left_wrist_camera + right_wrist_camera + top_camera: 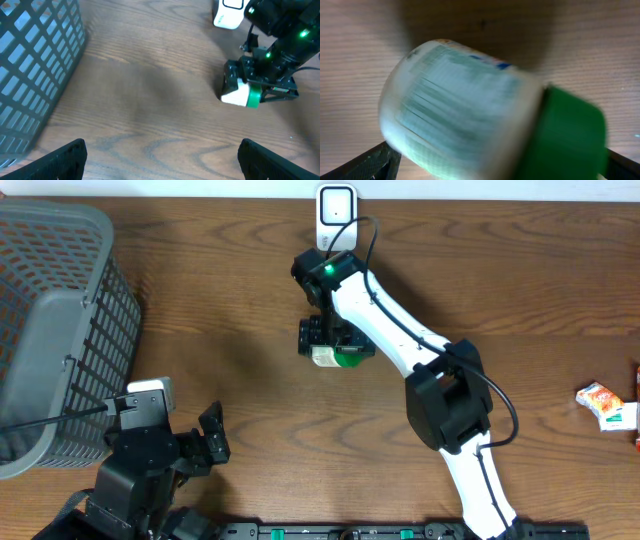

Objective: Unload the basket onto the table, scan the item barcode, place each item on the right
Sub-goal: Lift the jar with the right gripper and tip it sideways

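Observation:
The item is a white bottle with a green cap [336,358], lying on its side on the wooden table, also visible in the left wrist view [241,94]. My right gripper [335,340] hangs directly over it, open, one finger at each end of the bottle. In the right wrist view the bottle [465,115] fills the frame and is blurred, while the fingertips [380,162] show only at the lower corners. The white barcode scanner [337,210] stands at the table's far edge, just behind the right arm. My left gripper [214,438] rests open and empty near the front left [162,167].
A grey plastic basket [50,310] takes up the left side, next to the left arm. Small snack packets [605,405] lie at the right edge. A black cable loops from the right gripper along the right arm.

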You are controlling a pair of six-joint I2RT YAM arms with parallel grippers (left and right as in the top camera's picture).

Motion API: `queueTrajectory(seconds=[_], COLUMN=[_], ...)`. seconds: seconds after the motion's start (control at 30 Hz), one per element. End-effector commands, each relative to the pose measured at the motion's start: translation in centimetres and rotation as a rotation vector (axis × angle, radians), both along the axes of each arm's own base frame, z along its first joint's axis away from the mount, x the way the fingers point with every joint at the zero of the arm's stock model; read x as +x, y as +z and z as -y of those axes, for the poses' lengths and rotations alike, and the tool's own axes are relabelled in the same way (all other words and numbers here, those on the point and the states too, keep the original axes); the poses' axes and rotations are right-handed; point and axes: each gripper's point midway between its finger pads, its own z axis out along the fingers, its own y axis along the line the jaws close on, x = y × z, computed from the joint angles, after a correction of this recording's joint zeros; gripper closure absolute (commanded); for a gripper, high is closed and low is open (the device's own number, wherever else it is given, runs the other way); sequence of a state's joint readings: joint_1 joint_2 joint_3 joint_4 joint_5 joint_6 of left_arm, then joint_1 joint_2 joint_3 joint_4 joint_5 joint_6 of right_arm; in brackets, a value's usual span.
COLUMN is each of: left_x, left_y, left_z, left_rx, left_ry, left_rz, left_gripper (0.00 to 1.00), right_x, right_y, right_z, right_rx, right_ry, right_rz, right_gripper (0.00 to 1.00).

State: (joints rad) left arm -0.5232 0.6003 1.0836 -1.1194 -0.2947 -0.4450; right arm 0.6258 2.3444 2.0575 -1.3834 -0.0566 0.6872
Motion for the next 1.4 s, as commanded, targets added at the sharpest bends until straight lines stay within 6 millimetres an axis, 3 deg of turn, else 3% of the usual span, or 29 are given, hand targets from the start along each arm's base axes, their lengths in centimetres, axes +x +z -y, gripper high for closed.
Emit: queueTrajectory(seconds=[0.0, 0.3, 0.93, 1.1, 1.37], left_x=[0.0, -0.4, -0.5, -0.5, -0.5], left_y=[0.5, 0.0, -0.1, -0.1, -0.1], left_z=[-0.4, -0.6, -0.7, -0.7, -0.7], left_rx=[-0.002, 0.013, 0.016, 0.016, 0.016], left_ry=[0.020, 0.020, 0.020, 0.020, 0.020], left_rz=[0.015, -0.011, -0.017, -0.017, -0.017], left_gripper=[0.04, 0.03, 0.03, 0.03, 0.03], right_x=[-0.1, -0.1, -0.1, 0.1, 0.3], right_y=[0.7, 1.0, 1.9, 1.8, 0.6], right_z=[0.2, 0.8, 1.2, 1.1, 1.0], right_rx=[0.011, 0.006, 0.018, 0.027, 0.033], right_ry=[0.010, 0.002, 0.156, 0.187, 0.209], right_rz=[-0.001, -0.011, 0.001, 0.008, 0.014], right_gripper=[0.01, 0.02, 0.01, 0.08, 0.01])
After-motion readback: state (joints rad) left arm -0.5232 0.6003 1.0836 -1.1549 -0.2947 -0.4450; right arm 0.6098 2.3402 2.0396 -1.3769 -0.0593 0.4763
